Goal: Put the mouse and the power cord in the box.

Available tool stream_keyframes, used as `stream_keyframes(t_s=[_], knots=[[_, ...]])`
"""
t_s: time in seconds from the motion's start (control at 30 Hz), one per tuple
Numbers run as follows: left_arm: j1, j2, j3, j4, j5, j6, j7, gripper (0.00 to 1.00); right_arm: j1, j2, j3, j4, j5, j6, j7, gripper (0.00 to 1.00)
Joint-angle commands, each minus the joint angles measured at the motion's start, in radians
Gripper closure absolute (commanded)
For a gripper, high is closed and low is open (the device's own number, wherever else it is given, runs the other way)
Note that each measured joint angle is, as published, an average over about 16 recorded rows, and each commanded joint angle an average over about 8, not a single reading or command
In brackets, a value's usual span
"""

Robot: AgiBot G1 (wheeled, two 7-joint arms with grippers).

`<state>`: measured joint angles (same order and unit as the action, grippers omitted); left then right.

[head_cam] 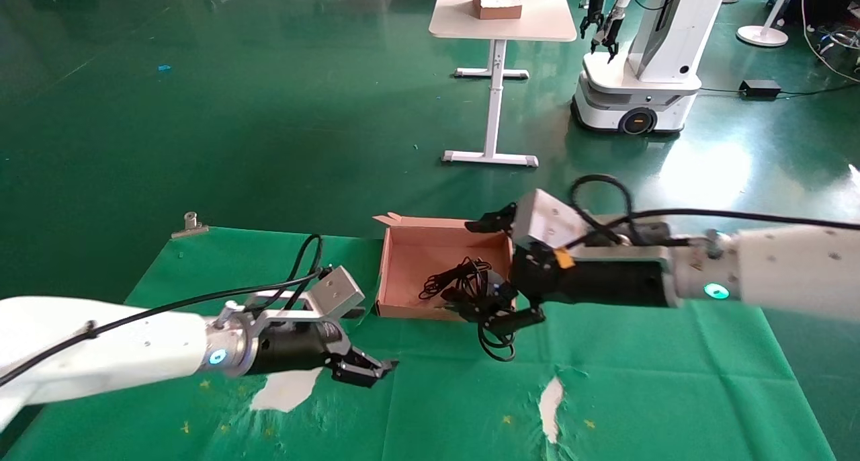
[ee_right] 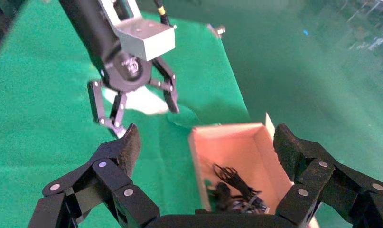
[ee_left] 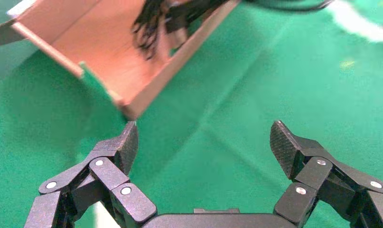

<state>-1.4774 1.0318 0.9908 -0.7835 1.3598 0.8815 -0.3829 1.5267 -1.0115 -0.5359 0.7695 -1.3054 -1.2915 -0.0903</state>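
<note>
Two grippers are in play, both spread wide and holding nothing. In the head view the right gripper (head_cam: 500,269) sits at centre frame over the right-hand end of the box (head_cam: 403,263), one finger up at the far rim, the other low at the near wall. The left gripper (head_cam: 366,370) rests lower left of the box, apart from it, over the green cloth (head_cam: 672,380).

Inside the box, toward its right half, lies a dark tangle: the mouse (head_cam: 494,278) with its thin cable (head_cam: 447,279) bundled beside it; the right wrist view shows the same clump on the box floor. A loop of the power cord (head_cam: 497,343) hangs over the near wall and onto the cloth, just below the right gripper's lower finger. How much of the cord is already inside I cannot tell; the mass is too jumbled.

So the relation that matters: the stray loop lies toward the lower edge of the frame from the right gripper, across the box wall, with the box's long axis running left to right. My judgement is that the right arm is far nearer and should nudge or lift that loop over the wall.
</note>
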Motion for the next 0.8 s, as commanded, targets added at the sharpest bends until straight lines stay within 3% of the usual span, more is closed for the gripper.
stream_keyframes(t_s=[0.03,0.8], knots=[[0.023,-0.024,-0.040,-0.028,-0.036,0.035,0.011,0.00,-0.028,0.025,0.016,0.032,0.036,-0.013,0.017,0.00],[0.288,-0.301,-0.509,-0.358,-0.450,0.440,0.140,0.00,-0.353,0.313,0.200,0.402,0.449,-0.159,0.217,0.00]])
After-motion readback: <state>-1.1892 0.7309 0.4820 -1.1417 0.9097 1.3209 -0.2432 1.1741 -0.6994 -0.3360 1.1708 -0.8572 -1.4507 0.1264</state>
